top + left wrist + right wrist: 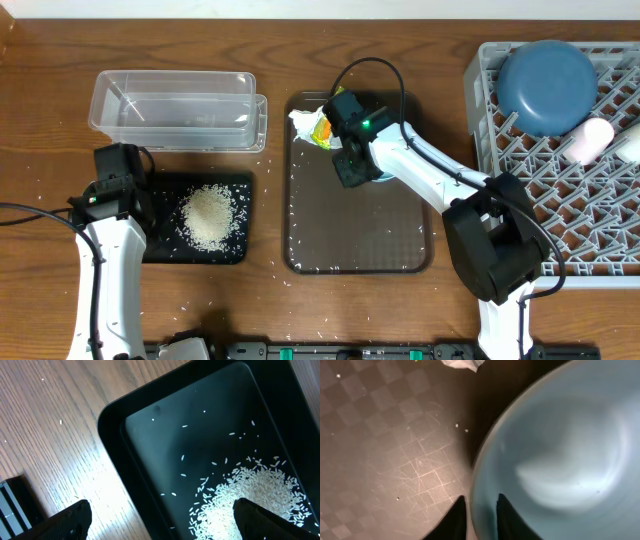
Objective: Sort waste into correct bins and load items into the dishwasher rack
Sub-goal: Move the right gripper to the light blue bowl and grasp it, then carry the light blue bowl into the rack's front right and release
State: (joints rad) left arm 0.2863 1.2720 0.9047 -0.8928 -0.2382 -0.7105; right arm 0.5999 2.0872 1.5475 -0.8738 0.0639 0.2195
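The right gripper (481, 497) is closing on the rim of the light-blue bowl (560, 460), with one finger seen inside the rim and one outside. The bowl is found on the brown tray (355, 235), in its far half, and is largely hidden under the wrist in the overhead view. Just beside it, at the tray's far edge, a crumpled tissue (303, 120) is seen with a yellow-green wrapper (322, 130); its print is too small to be read.

The left gripper (162, 510) is held wide open over the black tray (130, 460), where a heap of rice (210, 215) is gathered. A clear tub (175, 108) is placed just behind that tray. Loose grains are scattered on the table (50, 120).

At the right, a dark-blue dish (547, 85), a pink cup (588, 140) and a white cup (630, 145) are held in the grey rack (560, 210).
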